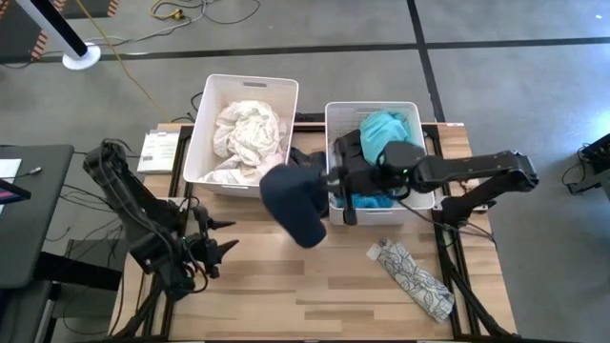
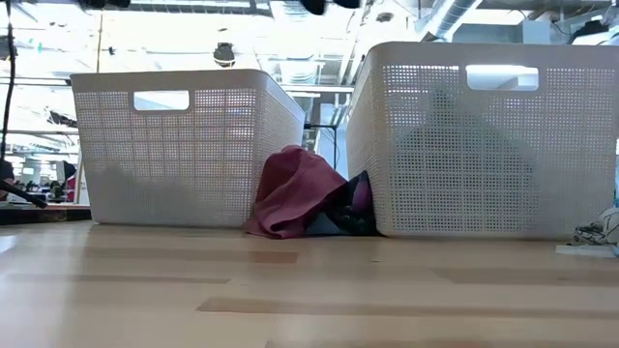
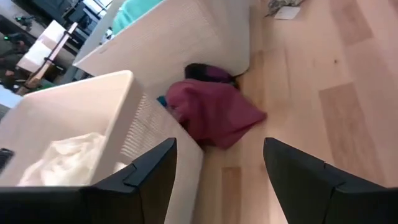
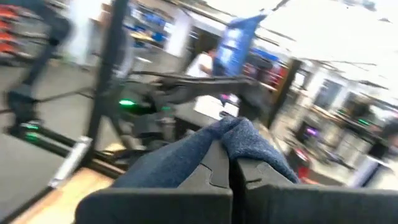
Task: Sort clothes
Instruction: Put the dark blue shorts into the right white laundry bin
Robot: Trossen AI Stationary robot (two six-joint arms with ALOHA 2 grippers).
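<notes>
My right gripper (image 1: 334,189) is raised over the left wall of the right bin (image 1: 417,112) and is shut on a navy garment (image 1: 295,202). That bin holds teal (image 1: 386,129) and black garments. The left bin (image 1: 205,100) holds white and cream clothes (image 1: 248,133). A maroon garment (image 2: 295,193) lies bunched on the table in the gap between the bins, against their walls, and it also shows in the left wrist view (image 3: 214,111). A white patterned garment (image 1: 415,276) lies flat at the near right. My left gripper (image 1: 227,235) is open and empty at the near left. My right gripper pinches a bunched fold of the navy garment (image 4: 231,132) between its two shut fingers (image 4: 267,177). The fingers reach in from the table's right side, roughly level. The garment hangs from them toward the table's left, lifted clear of the table.
The two white perforated bins stand side by side at the far edge with a narrow gap between them. A white paper (image 1: 157,151) lies at the far left corner. The wooden tabletop (image 1: 286,286) is bare across its near middle.
</notes>
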